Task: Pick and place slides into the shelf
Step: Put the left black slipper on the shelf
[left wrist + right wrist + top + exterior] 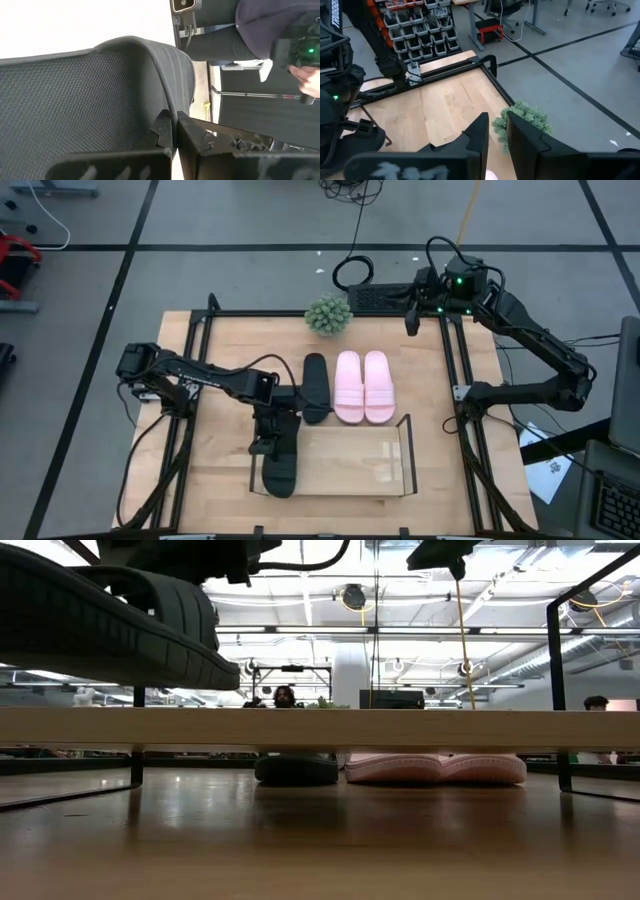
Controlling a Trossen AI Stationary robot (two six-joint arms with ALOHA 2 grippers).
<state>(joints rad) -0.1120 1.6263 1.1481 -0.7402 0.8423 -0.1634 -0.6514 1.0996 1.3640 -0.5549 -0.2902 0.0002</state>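
Left fingers (267, 442) are clamped on the strap of one black slide (279, 462), holding it at the shelf's (398, 479) left end. Other black slide (315, 388) and pink pair (362, 386) sit on the bench (225, 350). Right fingers (411, 322), nearly together, hold nothing by the plant (328, 314).

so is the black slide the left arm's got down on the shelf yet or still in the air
Still in the air: the low view shows the black slide tilted above the shelf panel, gripped at its strap by the left gripper.
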